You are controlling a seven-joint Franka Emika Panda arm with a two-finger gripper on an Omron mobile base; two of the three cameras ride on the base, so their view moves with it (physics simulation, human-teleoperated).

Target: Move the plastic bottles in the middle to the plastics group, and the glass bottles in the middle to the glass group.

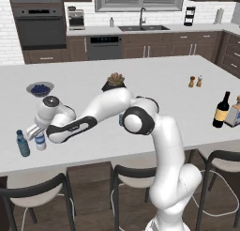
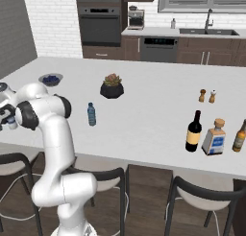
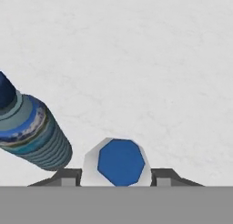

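The white table (image 1: pixel 154 80) is reached across to its far left, where the plastics group's blue-labelled water bottle (image 1: pixel 22 143) stands. The claw (image 1: pixel 35 131) is lowered just beside it, apparently clamped on a small blue-capped bottle (image 3: pixel 121 161) seen between its fingertips (image 3: pixel 68 176), presumably for setting down. Whether that bottle rests on the table cannot be told.

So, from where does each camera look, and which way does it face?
Left base view: behind the arm, left side, facing forward and down over the counter; arm rises from lower right, hand far left.
Right base view: behind, right side, same direction; arm at lower left.
Hand view: on the hand, looking down at a blue-capped bottle between its fingertips.
Both base views share the wine bottle.
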